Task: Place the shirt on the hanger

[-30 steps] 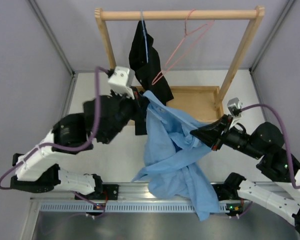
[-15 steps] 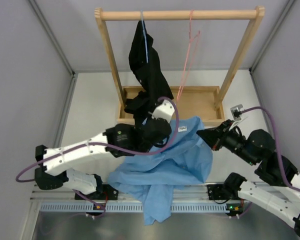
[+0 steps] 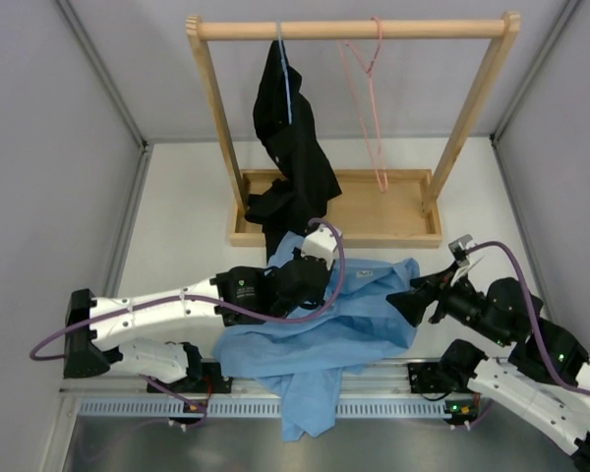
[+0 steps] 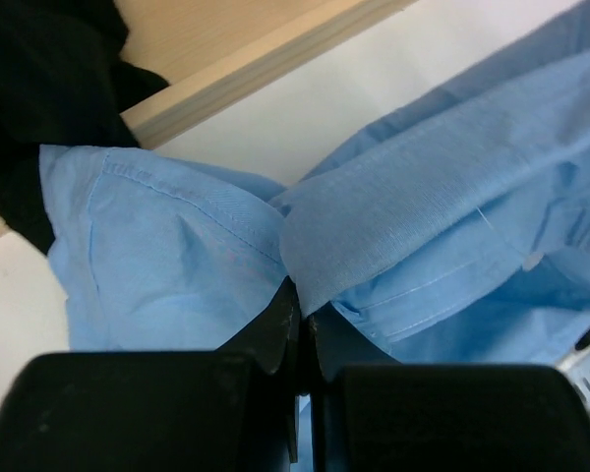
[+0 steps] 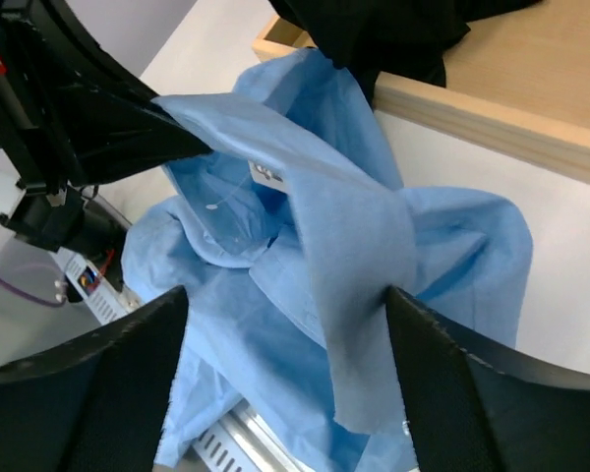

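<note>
Shirt pinched by outstretched left end effector; right end effector spread wide.

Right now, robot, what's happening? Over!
Left gripper shut on the shirt, right gripper open. Shirt heaped on table, off the hanger. Hanger bare on rail; black garment hangs beside it.

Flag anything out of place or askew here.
The shirt lies crumpled, part spilling over the table's near edge, while the hanger hangs bare on the rack. The black garment sags down into the wooden tray.
</note>
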Robot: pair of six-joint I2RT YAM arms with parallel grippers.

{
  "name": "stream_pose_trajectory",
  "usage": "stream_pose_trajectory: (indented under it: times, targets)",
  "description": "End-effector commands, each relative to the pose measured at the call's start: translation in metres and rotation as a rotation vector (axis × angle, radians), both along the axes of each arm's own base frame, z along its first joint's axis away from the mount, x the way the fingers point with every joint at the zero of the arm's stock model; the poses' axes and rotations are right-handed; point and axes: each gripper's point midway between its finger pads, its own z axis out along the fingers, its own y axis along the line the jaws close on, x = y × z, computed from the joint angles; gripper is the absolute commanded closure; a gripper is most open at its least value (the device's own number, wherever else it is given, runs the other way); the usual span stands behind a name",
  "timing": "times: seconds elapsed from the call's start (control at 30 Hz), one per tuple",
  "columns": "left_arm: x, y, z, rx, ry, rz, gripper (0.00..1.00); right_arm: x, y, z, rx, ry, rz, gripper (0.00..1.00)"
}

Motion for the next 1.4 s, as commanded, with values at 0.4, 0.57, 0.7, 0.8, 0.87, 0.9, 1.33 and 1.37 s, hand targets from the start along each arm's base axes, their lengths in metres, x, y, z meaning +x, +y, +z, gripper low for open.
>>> stream_pose_trajectory:
  times: [0.4, 0.57, 0.7, 0.8, 0.87, 0.9, 1.33, 1.37]
  targets:
    - [-0.009, -0.019, 0.029, -0.072, -0.006, -0.105, 1.00, 0.029, 0.039, 0.048, -0.195, -0.173, 0.165, 0.09]
    - [-0.003, -0.004, 0.023, -0.026, -0.023, -0.051, 1.00, 0.026, 0.040, 0.071, -0.234, -0.254, 0.229, 0.12]
    - [-0.001, -0.002, 0.024, -0.017, -0.032, -0.044, 1.00, 0.021, 0.050, 0.073, -0.289, -0.298, 0.337, 0.14]
    - [0.000, -0.002, 0.026, -0.019, -0.037, -0.045, 1.00, 0.026, 0.057, 0.077, -0.310, -0.343, 0.365, 0.13]
    - [-0.001, -0.002, 0.028, -0.021, -0.039, -0.048, 1.00, 0.026, 0.063, 0.077, -0.321, -0.385, 0.408, 0.11]
    - [-0.001, -0.002, 0.029, -0.023, -0.039, -0.047, 1.00, 0.025, 0.066, 0.078, -0.315, -0.403, 0.428, 0.10]
    - [-0.010, -0.001, 0.039, -0.062, -0.030, -0.101, 1.00, 0.062, 0.099, 0.022, -0.373, -0.329, 0.409, 0.28]
    - [-0.010, -0.001, 0.041, -0.069, -0.030, -0.105, 1.00, 0.065, 0.099, 0.022, -0.367, -0.332, 0.391, 0.30]
